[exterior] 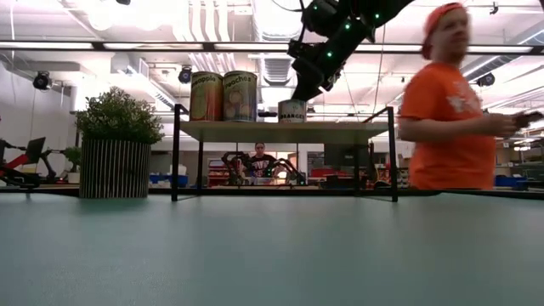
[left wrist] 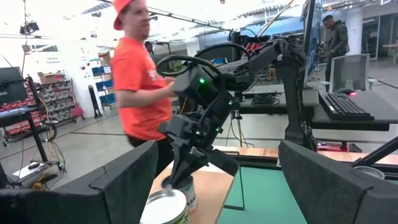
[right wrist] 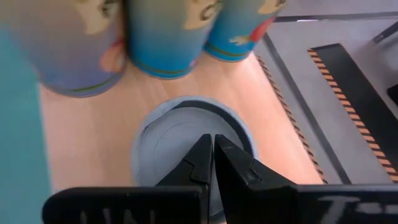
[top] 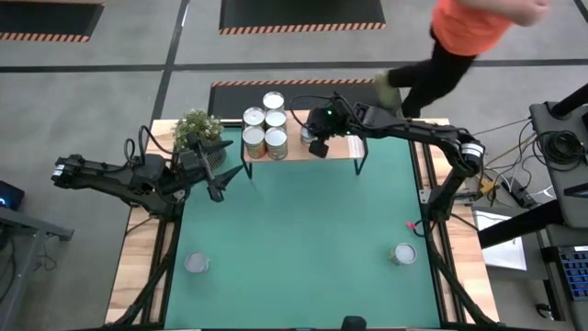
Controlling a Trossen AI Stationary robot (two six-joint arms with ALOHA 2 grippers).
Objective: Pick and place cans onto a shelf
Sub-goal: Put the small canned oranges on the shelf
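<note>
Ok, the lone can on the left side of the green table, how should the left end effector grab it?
Probably grip the can across its curved side wall, coming straight down from above. It stands upright, round top up, with nothing beside it, so the open left end effector can straddle it.

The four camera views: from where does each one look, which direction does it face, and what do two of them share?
High view: above, facing down; both arms, light-wood shelf.
Low view: table height, facing across; right gripper shut above a short silver-topped can.
Left wrist view: between its open gripper's fingers, facing the right arm.
Right wrist view: looks down onto that can's lid.
Shared: low and left wrist views show the person in an orange shirt.
</note>
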